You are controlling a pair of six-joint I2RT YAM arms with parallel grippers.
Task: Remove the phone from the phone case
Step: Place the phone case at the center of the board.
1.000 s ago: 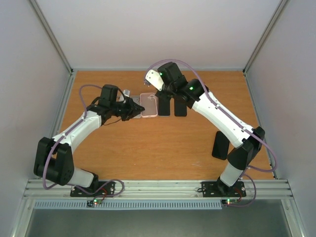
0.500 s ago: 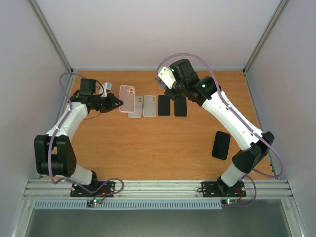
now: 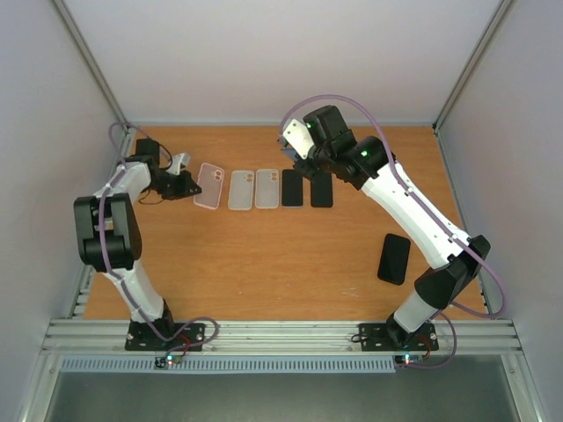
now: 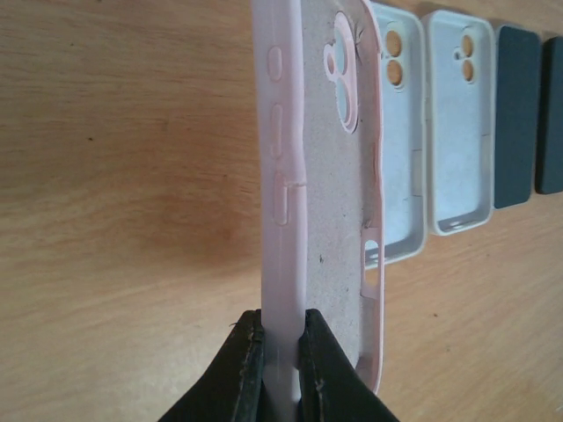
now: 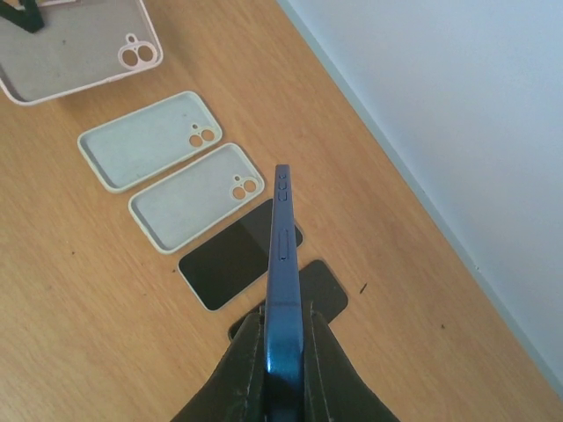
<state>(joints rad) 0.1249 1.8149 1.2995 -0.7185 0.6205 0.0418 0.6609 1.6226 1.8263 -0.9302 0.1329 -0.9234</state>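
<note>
Left gripper [image 4: 280, 350] pinches rim of emptied pink case [image 4: 327, 211], swung farther left since 0.5 s ago, now at 10 o'clock of table [image 3: 264, 264]. Right gripper [image 5: 283, 338] clamps blue phone [image 5: 284, 246] edgewise at 12 o'clock, barely moved.

The pink case [image 4: 321, 202] is pale outside, with a speckled grey-beige lining. The blue phone [image 5: 284, 264] is dark and glossy. Two spare cases [image 5: 149, 141] are pale mint-white, and two flat phones [image 5: 233, 255] are black. The table [image 3: 264, 264] is orange-brown wood grain. The cables [image 3: 334, 98] are purple.
</note>
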